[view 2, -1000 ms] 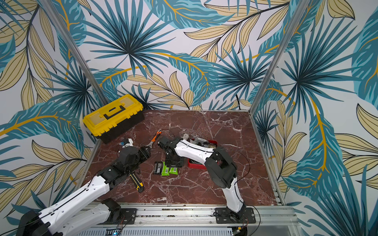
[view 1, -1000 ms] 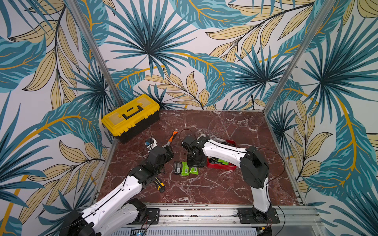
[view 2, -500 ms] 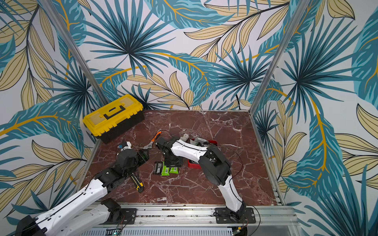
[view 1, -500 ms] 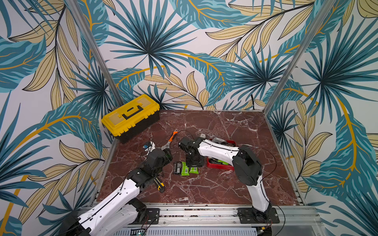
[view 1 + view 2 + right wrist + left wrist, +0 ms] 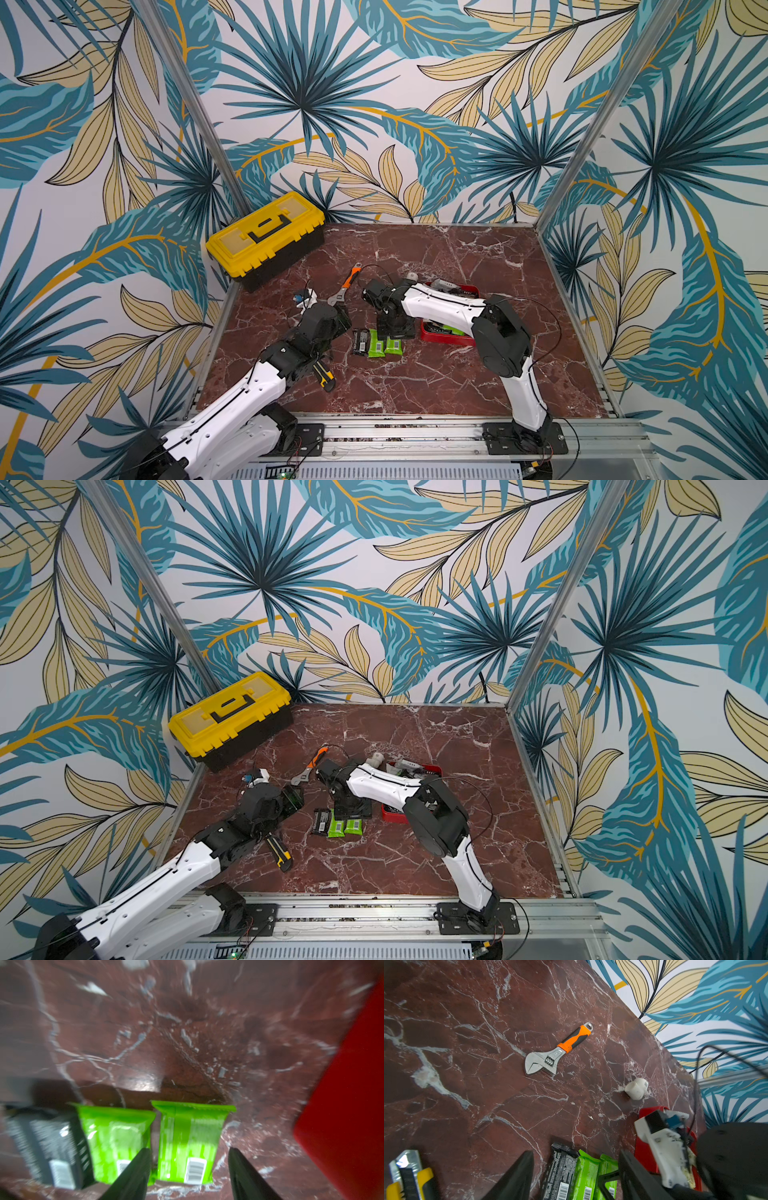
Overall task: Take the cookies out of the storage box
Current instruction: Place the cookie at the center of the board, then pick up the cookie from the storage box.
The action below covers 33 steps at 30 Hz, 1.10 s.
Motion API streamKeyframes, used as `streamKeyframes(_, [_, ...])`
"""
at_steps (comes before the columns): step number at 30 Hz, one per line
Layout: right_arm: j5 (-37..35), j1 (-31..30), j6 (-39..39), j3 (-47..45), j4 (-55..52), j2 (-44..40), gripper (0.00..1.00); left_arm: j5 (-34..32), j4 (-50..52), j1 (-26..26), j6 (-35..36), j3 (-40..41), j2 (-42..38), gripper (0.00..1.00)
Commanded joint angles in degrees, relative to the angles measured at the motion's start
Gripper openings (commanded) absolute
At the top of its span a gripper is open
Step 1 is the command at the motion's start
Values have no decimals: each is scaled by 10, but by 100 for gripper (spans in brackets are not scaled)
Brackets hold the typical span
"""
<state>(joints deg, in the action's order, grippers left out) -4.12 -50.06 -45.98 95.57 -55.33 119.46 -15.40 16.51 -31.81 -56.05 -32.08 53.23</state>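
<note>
Three cookies lie in a row on the marble: a black packet [image 5: 360,341] and two green ones [image 5: 376,344] [image 5: 393,345]. My right gripper [image 5: 395,328] hangs low over the rightmost green packet [image 5: 191,1140]. Its jaws are open and stand either side of the packet, which rests flat on the table. The red storage box [image 5: 446,336] sits just right of the row, partly under my right arm, with more packets inside. My left gripper [image 5: 338,322] is open and holds nothing, left of the row; in its wrist view the packets [image 5: 571,1174] appear between its fingertips, at the bottom edge.
A yellow-lidded black toolbox [image 5: 266,239] stands at the back left. An orange-handled wrench [image 5: 345,286] and a white plastic fitting [image 5: 411,276] lie behind the grippers. A yellow-black utility knife [image 5: 324,374] lies under my left arm near the front.
My right gripper's jaws have spread apart, letting go of the rightmost green packet beside the other two. The left arm has barely shifted.
</note>
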Motion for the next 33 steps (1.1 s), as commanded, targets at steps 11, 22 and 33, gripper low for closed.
streamKeyframes(11, [-72, 123, -5, -155, -8, -305, 66, 158, -47, -59, 211, -193, 181, 69])
streamKeyframes(22, [-40, 297, 25, -255, -9, -478, 66, 224, 151, -169, 345, -483, 447, 69])
streamKeyframes(33, [-89, 358, 33, -289, -17, -591, 66, 182, 345, -212, 423, -716, 638, 70])
